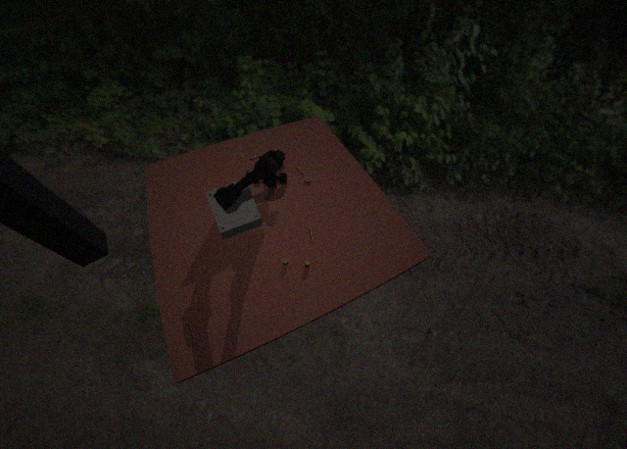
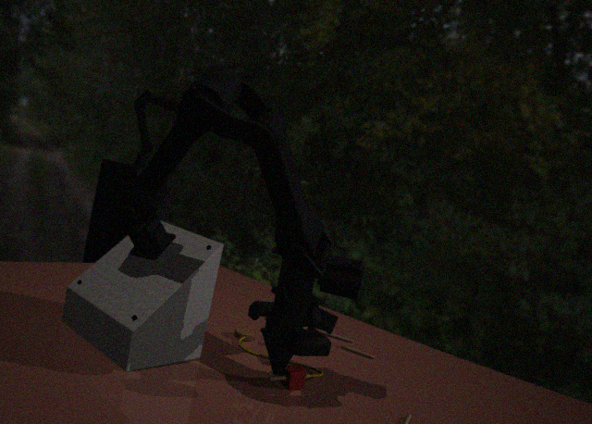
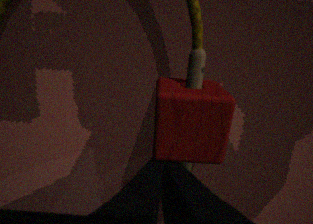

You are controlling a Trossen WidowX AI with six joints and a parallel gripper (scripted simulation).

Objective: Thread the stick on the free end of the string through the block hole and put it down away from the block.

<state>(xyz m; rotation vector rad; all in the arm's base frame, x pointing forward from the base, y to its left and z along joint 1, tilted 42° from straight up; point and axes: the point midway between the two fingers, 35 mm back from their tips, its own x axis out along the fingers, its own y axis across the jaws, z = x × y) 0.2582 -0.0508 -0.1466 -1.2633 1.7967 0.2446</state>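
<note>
A small red block point(image 2: 296, 377) point(image 3: 195, 128) stands on the table. The pale stick point(image 2: 276, 378) point(image 3: 196, 69) passes through it. Its string end shows behind the block in the wrist view, and its other end shows just past the near face. The yellow string point(image 2: 313, 375) point(image 3: 195, 21) runs from the stick in a curve to the round wooden button point(image 2: 244, 336). My gripper point(image 2: 280, 372) point(image 3: 161, 162) is shut, with its fingertips together at the block's near face. The stick's free end shows just to their right, partly hidden, not visibly between them.
A pale box point(image 1: 237, 217) point(image 2: 138, 285) stands under the arm on the red table point(image 1: 283, 302) point(image 2: 33, 353). Loose sticks point(image 2: 357, 352) point(image 1: 311, 235) and small yellowish objects point(image 1: 307, 264) point(image 1: 285, 263) lie elsewhere. A dark beam point(image 1: 45, 216) shows left of the table.
</note>
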